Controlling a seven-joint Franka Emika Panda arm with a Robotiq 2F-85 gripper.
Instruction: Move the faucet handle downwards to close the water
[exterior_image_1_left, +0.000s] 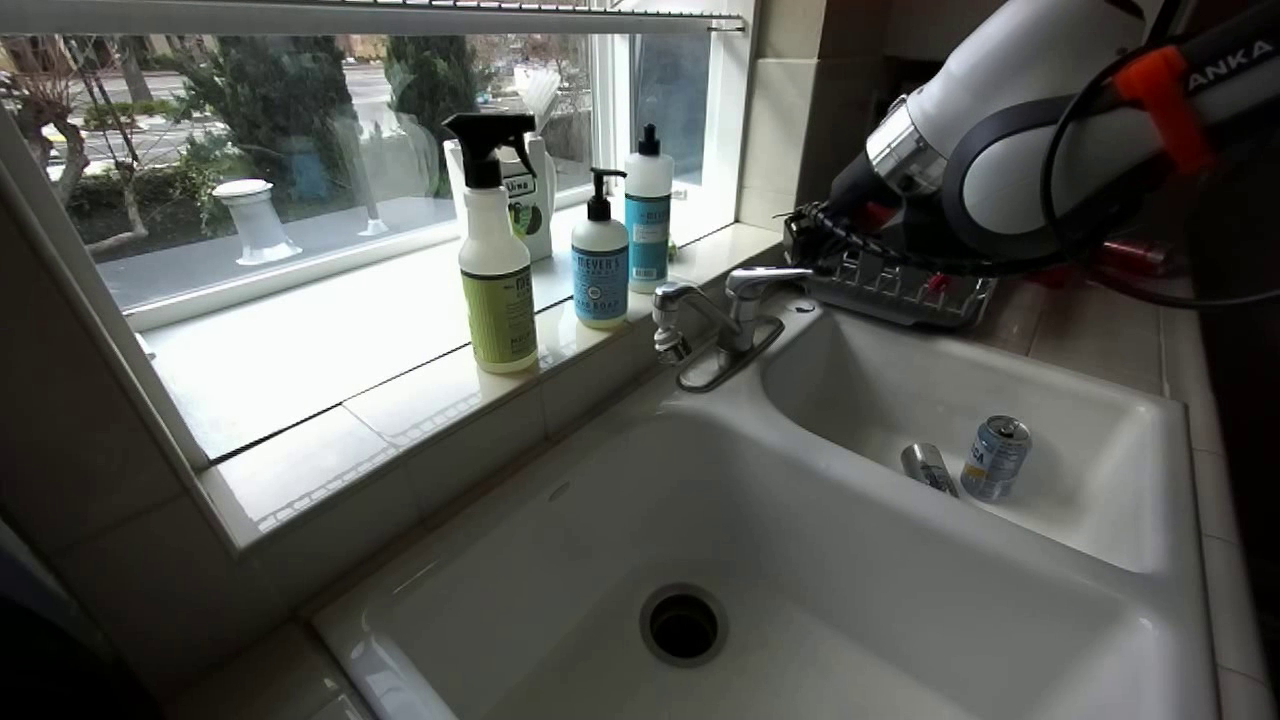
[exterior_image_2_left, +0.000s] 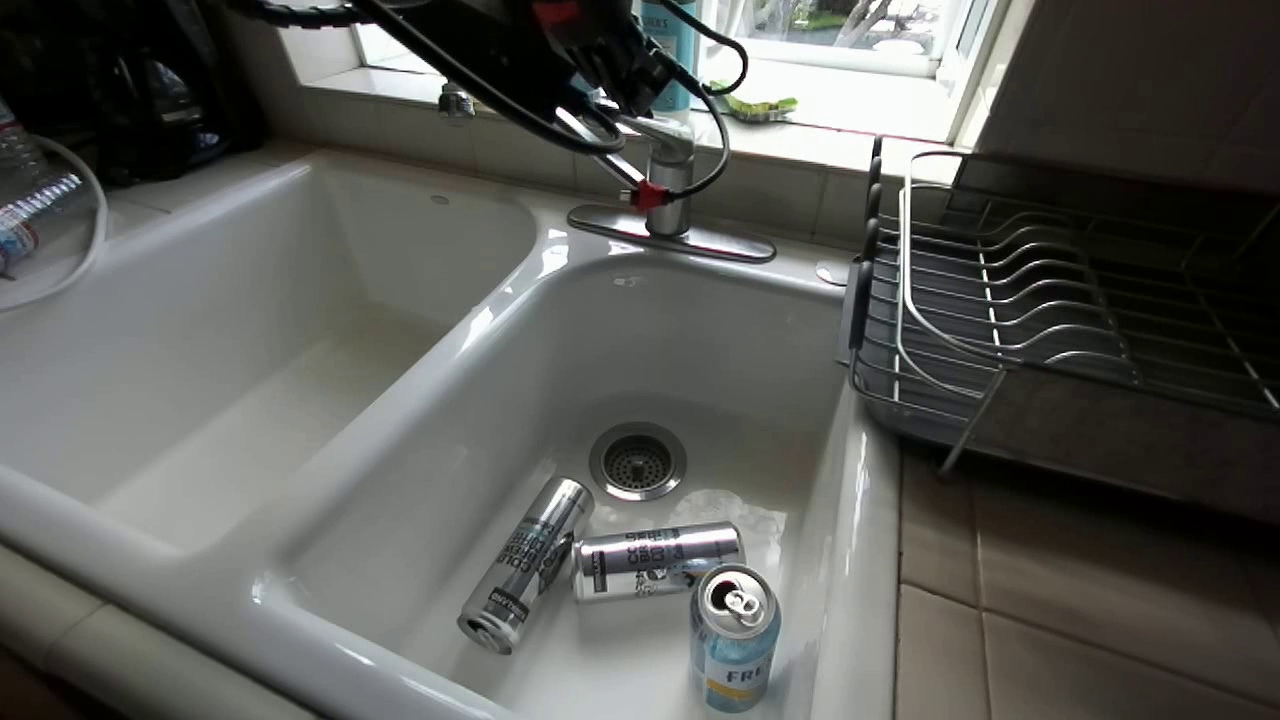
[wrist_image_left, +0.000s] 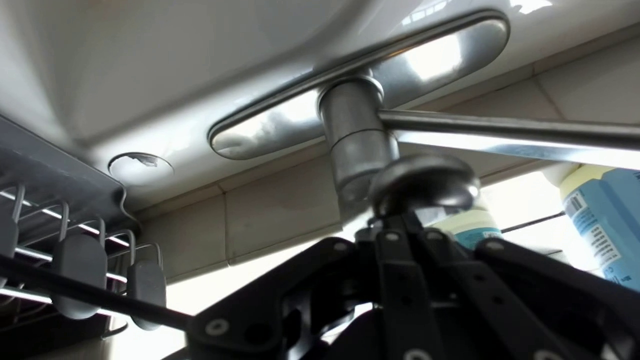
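Note:
The faucet handle (exterior_image_1_left: 780, 273) is a short chrome lever on top of the low faucet. It points about level from the faucet body in an exterior view. It also shows in an exterior view (exterior_image_2_left: 662, 130), partly behind cables, and as a rounded chrome end in the wrist view (wrist_image_left: 425, 182). My gripper (wrist_image_left: 397, 220) has its fingers together and nothing visible between them. Its tips are right at the handle's end; I cannot tell if they touch it. The gripper is mostly hidden by the arm and cables in both exterior views. No water stream shows below the spout (exterior_image_1_left: 690, 300).
The dish rack (exterior_image_2_left: 1000, 300) stands beside the sink. Soap bottles (exterior_image_1_left: 600, 265) and a spray bottle (exterior_image_1_left: 500, 285) stand on the sill behind the faucet. Cans, including an upright blue one (exterior_image_2_left: 735, 640), are in the smaller basin. A cable hangs by the faucet.

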